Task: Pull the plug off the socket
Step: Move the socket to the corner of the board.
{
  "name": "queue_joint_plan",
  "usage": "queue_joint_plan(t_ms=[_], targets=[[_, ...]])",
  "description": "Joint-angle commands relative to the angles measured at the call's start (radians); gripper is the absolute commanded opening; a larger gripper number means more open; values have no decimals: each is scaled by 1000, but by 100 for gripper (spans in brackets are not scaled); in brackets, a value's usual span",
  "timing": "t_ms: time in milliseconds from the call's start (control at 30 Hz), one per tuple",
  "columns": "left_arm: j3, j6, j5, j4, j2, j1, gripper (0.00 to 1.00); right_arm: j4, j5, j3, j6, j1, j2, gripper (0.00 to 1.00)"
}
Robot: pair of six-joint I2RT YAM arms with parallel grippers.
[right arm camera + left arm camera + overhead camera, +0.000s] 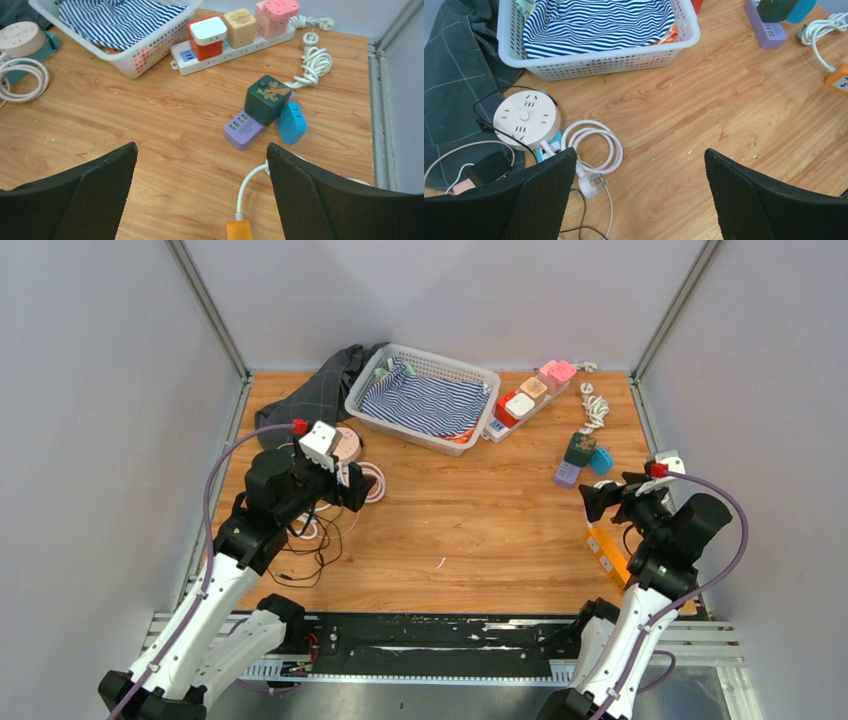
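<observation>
Hovering above table (480,530), left hand (640,160) spread wide, right hand (201,150) spread wide

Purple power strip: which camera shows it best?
Right wrist: the purple power strip lies mid-frame, sockets readable. The top view shows it small; the left wrist view catches it cropped at the upper edge.

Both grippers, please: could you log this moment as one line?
left gripper: open, empty | right gripper: open, empty | green plug cube: on purple socket strip | pull: pending
</observation>
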Motion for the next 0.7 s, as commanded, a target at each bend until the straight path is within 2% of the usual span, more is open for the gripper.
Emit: queue_joint_plan(t_ms=[0,433,667], targets=[[-2,5,18,-18,-14,-7,100,-35,-135,32,-79,11,15,100],[-3,5,20,-16,-5,-7,100,22,-206,-18,-118,15,49,99],[-3,4,21,-16,7,-7,100,-69,-167,23,-163,62,111,96]])
